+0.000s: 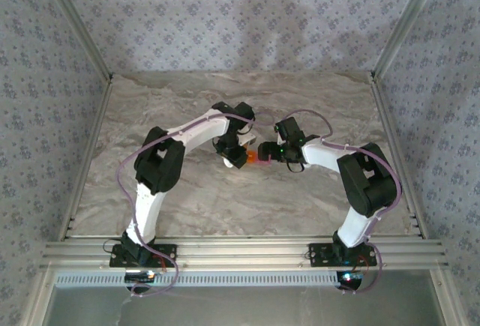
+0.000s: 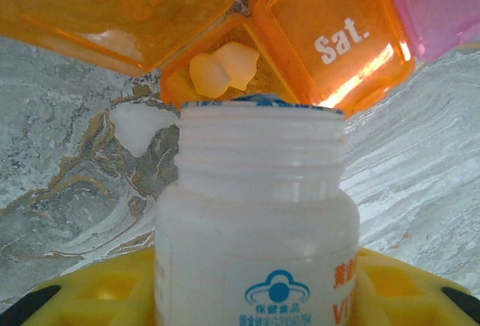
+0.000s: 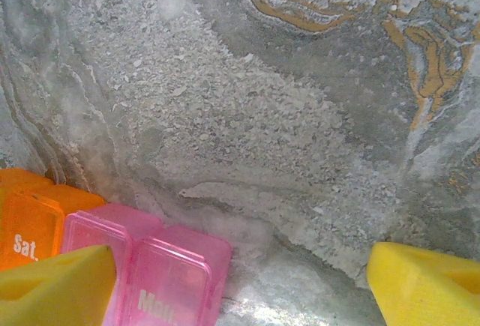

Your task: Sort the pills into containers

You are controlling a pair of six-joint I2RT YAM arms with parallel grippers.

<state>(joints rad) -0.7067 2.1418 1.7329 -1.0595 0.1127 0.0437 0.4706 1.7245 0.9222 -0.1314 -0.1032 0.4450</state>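
Note:
The joined containers lie at mid-table, an orange compartment (image 2: 225, 79) beside a pink one (image 2: 439, 0), seen from above as an orange-pink spot (image 1: 253, 158). The orange compartment next to the shut "Sat." one is open, its lid (image 2: 334, 41) folded back, and two white pills (image 2: 223, 67) lie inside. My left gripper (image 2: 255, 288) is shut on a small white bottle (image 2: 259, 213) whose uncapped mouth points at the orange compartment. My right gripper (image 3: 240, 296) stands open, its left finger (image 3: 56, 285) against the pink "Mon." compartment (image 3: 169, 285).
The open compartment's orange translucent lid (image 2: 112, 11) lies at the upper left of the left wrist view. Marbled tabletop (image 1: 187, 198) stretches all round the arms. Patterned walls and metal rails (image 1: 240, 251) bound the table.

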